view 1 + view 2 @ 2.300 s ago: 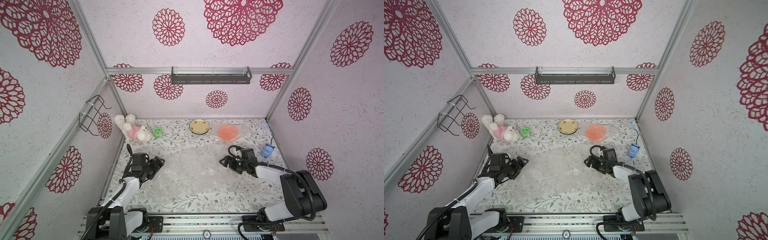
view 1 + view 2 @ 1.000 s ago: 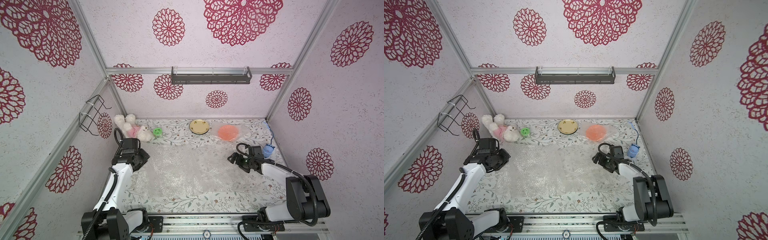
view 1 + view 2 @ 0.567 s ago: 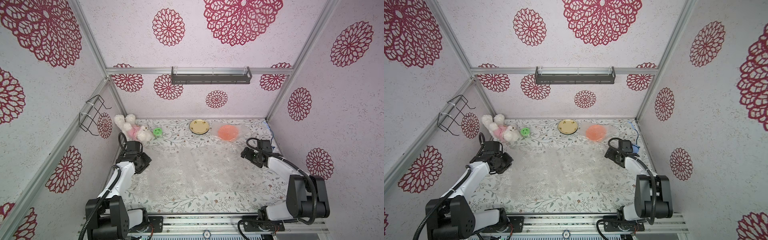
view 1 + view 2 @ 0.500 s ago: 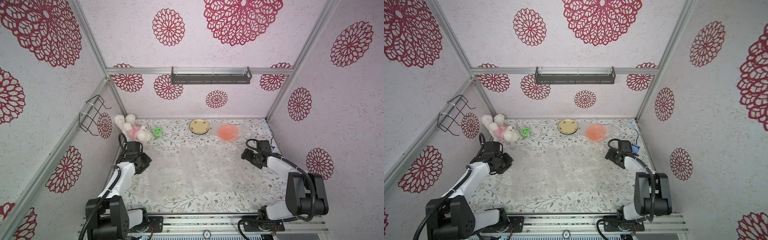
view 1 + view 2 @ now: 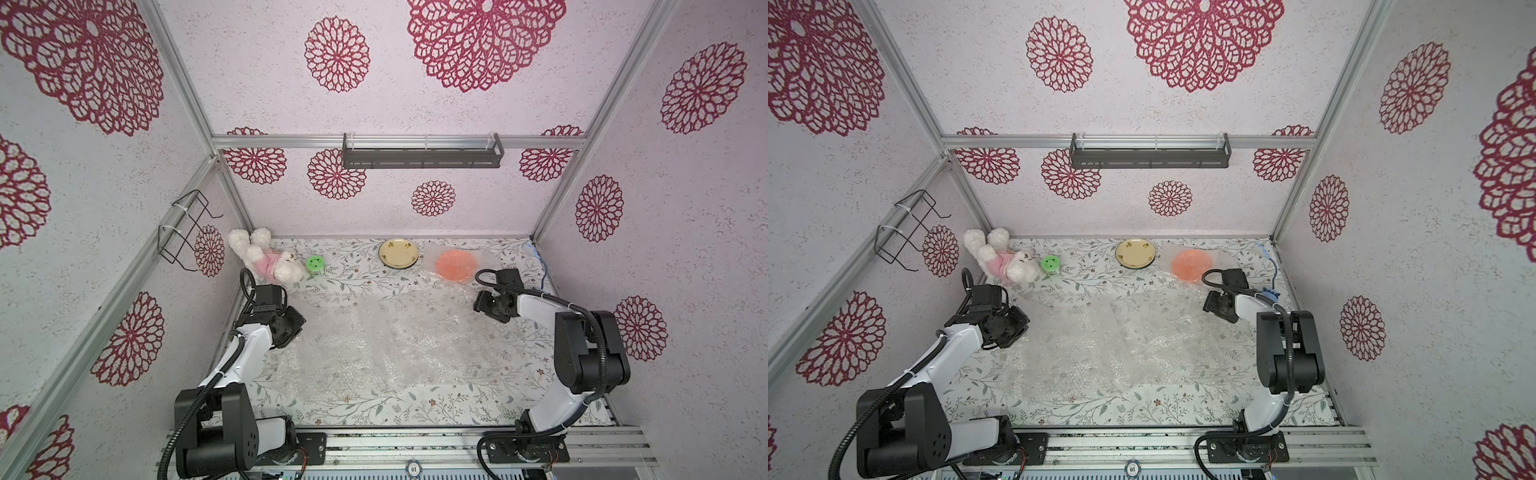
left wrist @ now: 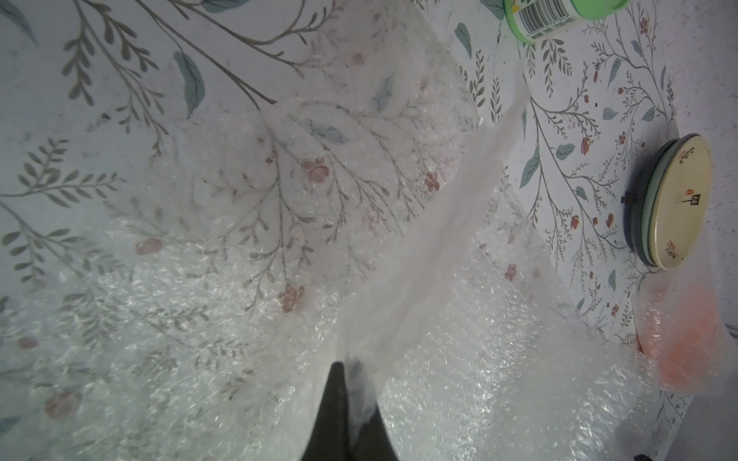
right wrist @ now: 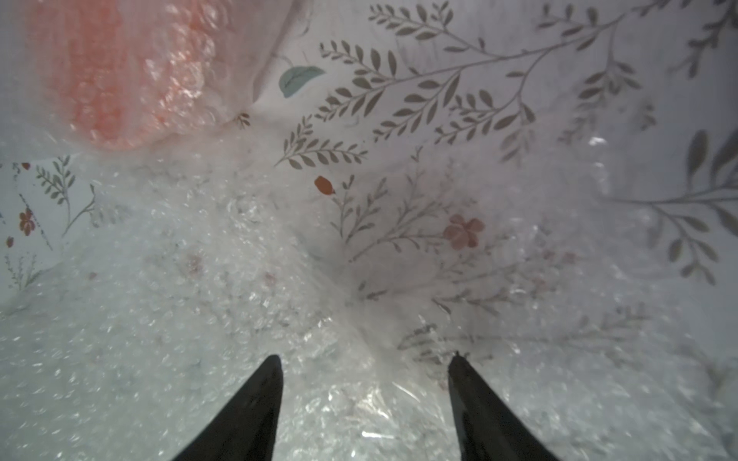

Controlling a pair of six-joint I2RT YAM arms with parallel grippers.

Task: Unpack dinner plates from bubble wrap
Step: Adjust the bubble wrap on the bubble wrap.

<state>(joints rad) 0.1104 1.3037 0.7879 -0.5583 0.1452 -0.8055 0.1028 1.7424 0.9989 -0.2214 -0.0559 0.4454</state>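
A large clear sheet of bubble wrap lies spread over the middle of the table. My left gripper is shut on a raised fold at its left edge. My right gripper stands open low over the sheet's far right corner, with wrap lying between its fingers. An orange plate sits at the back under its own smaller piece of wrap. To its left a bare cream plate rests on a darker plate rim.
A white plush toy and a small green smiley disc lie at the back left. A blue object sits by the right wall. A wire rack hangs on the left wall, a grey shelf on the back wall.
Both arms have drawn apart toward the side walls and the sheet still lies spread out. The right gripper's fingers have come closer together. The left gripper has closed.
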